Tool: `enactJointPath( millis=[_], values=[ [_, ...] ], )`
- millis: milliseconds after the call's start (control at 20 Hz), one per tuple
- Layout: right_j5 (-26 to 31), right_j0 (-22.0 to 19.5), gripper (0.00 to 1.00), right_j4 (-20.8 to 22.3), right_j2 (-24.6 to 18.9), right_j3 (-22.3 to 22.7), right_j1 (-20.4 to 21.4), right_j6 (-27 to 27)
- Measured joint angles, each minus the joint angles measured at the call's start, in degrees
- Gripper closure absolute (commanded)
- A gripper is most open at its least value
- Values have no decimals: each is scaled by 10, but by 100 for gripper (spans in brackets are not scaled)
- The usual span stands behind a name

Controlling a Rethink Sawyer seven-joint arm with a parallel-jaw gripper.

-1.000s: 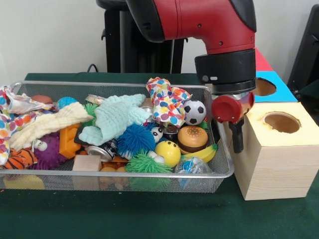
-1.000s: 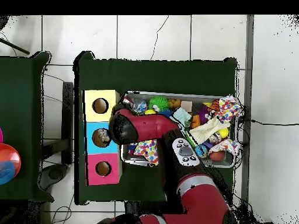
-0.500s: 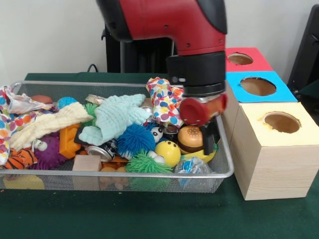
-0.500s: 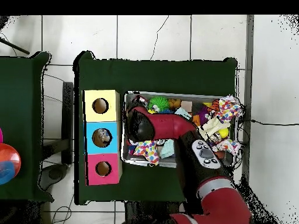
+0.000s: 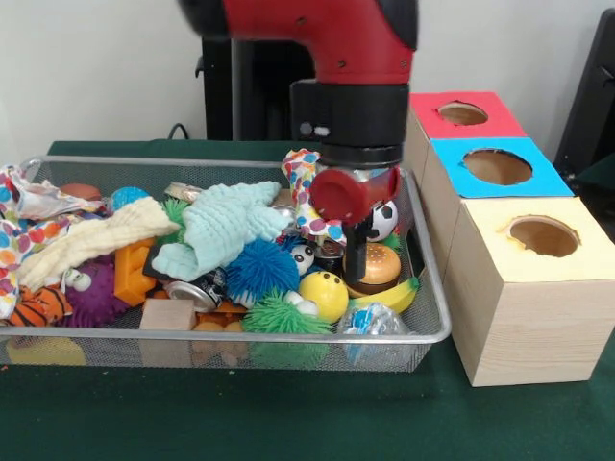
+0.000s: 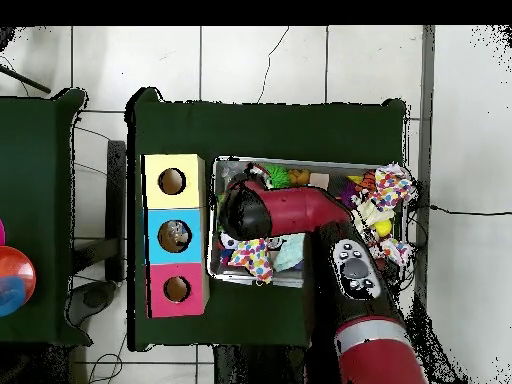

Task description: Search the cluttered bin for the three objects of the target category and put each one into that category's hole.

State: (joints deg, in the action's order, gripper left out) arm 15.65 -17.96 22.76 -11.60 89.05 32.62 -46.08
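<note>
My gripper hangs above the right end of the wire bin, near a toy burger. A soccer ball sits just behind it, and a banana and a yellow ball lie in front. I see nothing held in it, and the red wrist hides how its jaws stand. Three boxes with holes stand to the right: wood-yellow, blue, red. Overhead, the arm's wrist covers the bin's end next to the boxes.
The bin is crowded with a mint cloth, a blue spiky ball, a green spiky ball, a polka-dot cloth, a cream cloth, an orange block and a can. The bin's right rim sits close to the wood-yellow box.
The arm has swung away from the boxes, crossed the bin's right rim and come over the bin near the toy burger. The bin's contents look unmoved.
</note>
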Motion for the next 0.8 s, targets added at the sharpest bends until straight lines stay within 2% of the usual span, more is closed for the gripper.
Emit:
enactJointPath(
  millis=[100,150,300,400,650,800],
  values=[
    [0,28,100,29,20,-14,7,0],
    [0,71,100,70,48,-35,17,0],
    [0,113,100,106,75,-56,24,0],
    [0,163,100,138,107,-81,32,0],
    [0,206,100,152,132,-112,39,0],
    [0,203,100,147,131,-123,39,0]
  ],
)
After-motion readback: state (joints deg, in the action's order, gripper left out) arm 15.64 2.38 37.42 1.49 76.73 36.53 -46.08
